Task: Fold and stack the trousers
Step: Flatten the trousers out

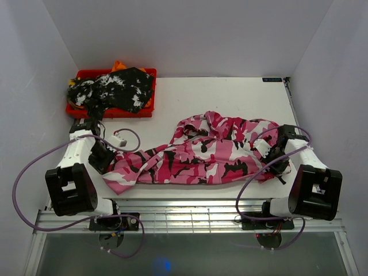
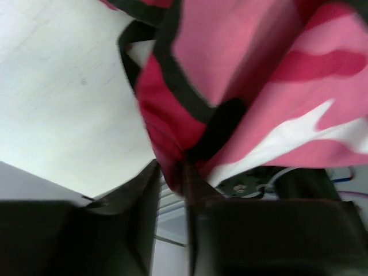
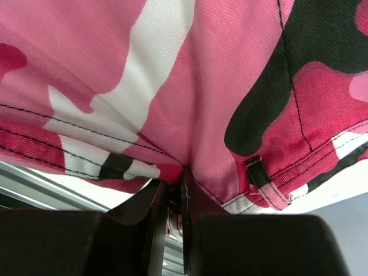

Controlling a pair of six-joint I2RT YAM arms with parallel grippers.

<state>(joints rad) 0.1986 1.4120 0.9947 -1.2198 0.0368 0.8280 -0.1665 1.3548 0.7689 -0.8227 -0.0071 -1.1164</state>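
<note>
The pink camouflage trousers [image 1: 201,155] are spread along the table [image 1: 230,92] between both arms. A leg end is pinched in the narrowly parted left jaws, and the waistband is clamped in the right jaws.

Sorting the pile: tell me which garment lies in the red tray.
The black-and-white mottled garment, bunched in the red tray at the far left. The pink camouflage trousers lie spread on the white table instead.
</note>
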